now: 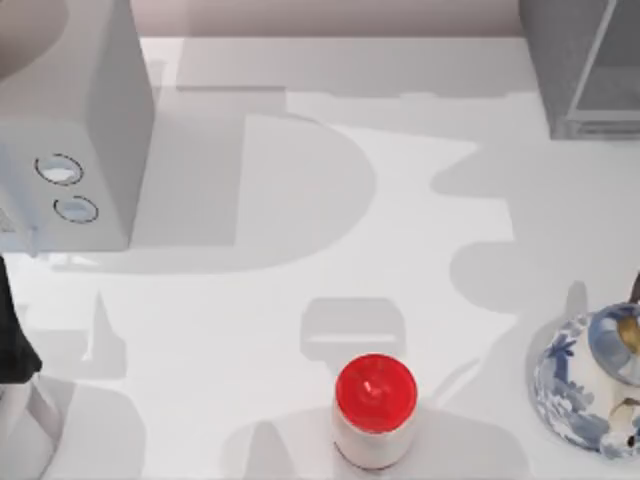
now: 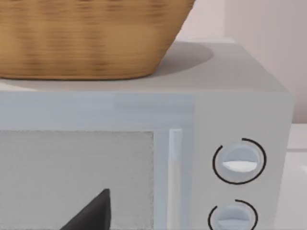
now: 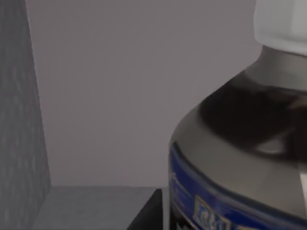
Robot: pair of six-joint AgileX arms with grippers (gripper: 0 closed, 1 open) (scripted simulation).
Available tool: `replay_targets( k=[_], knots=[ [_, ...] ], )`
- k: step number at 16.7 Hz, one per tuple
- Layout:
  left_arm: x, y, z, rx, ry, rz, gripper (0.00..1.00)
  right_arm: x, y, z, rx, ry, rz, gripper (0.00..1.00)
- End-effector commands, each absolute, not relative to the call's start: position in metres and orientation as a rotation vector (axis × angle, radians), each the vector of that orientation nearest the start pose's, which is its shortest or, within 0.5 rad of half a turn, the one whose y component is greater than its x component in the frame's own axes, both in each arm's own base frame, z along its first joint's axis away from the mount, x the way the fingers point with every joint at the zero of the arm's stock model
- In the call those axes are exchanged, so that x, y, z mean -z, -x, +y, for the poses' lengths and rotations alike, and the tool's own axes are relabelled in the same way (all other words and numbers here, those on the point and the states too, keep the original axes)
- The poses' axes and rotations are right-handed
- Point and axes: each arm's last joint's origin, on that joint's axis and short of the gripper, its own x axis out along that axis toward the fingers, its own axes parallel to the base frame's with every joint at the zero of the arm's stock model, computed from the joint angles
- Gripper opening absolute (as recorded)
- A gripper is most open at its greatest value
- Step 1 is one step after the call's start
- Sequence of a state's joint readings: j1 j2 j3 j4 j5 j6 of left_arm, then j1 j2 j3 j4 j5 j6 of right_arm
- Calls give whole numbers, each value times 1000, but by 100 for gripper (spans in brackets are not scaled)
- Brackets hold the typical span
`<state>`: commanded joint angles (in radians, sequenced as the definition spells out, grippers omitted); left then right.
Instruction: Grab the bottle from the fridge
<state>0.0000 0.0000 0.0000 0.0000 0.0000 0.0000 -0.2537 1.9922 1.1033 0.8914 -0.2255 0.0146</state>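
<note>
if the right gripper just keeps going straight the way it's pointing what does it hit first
Most likely the bottle: the right wrist view has its dark body and blue label close ahead, inside the fridge. The fridge's back wall lies behind it; depth is hard to judge.

the left arm (image 1: 15, 350) comes into the top view at the left edge of the table as a dark, near-black casing, matte, widening as it goes down, and below it there's a pale grey-white segment with a rounded outline. from the left wrist view a flat black wedge, one of the left gripper's fingers (image 2: 93, 213), with a sharp straight edge. over on the right wrist view, a dark angular piece of finger (image 3: 146, 215), same matte black.
</note>
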Motion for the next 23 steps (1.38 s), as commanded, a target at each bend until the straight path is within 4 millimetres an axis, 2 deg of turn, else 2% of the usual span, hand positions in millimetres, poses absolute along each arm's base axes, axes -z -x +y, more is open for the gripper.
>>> replay_targets(
  k=[2, 5, 12, 16, 19, 21, 23],
  knots=[
    [-160, -106, -1, 0, 0, 0, 100, -175, -397, -100, 29, -12, 47, 0],
    [-160, -106, -1, 0, 0, 0, 100, -180, -371, -99, 27, -6, 23, 0],
    [-160, -106, -1, 0, 0, 0, 100, -183, -365, -95, 9, -4, 13, 0],
    [-160, -106, -1, 0, 0, 0, 100, -208, -344, -80, 4, 8, 1, 0],
    [-160, -106, -1, 0, 0, 0, 100, -235, -308, -61, 0, 18, -13, 0],
    [-160, -106, -1, 0, 0, 0, 100, -249, -273, -47, 1, 20, -20, 0],
    [-160, -106, -1, 0, 0, 0, 100, -254, -234, -34, 5, 19, -22, 0]
  ],
)
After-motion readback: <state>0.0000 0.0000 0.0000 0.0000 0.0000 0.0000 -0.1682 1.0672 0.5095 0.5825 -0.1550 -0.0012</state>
